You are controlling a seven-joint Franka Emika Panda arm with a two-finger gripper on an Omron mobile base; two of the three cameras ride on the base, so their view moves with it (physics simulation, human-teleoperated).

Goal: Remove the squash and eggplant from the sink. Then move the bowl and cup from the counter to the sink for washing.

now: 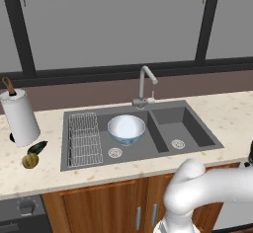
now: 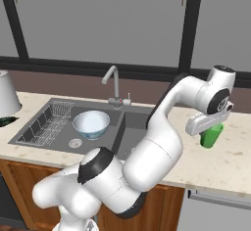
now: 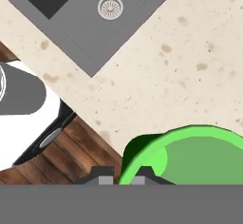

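Note:
The green cup [image 2: 212, 136] stands over the counter [image 2: 230, 161] to the right of the sink [image 2: 132, 137]. My gripper [image 2: 210, 125] comes down on it from above, shut on the cup's rim. In the hand view the cup [image 3: 199, 156] is at the bottom right, and my gripper [image 3: 121, 175] pinches its near rim. I cannot tell whether the cup touches the counter. The bowl [image 1: 126, 128] sits upright in the sink's left basin [image 1: 148, 150]. The squash [image 1: 30, 161] and the eggplant [image 1: 37, 147] lie side by side on the counter [image 1: 232, 113], left of the sink.
A paper towel roll [image 1: 20, 117] stands just behind the two vegetables. A wire rack [image 1: 84, 138] fills the sink's left end. The steel faucet [image 1: 146, 86] rises behind the divider. The right basin [image 1: 178, 128] holds nothing. Wooden cabinets [image 1: 99, 207] run below the counter.

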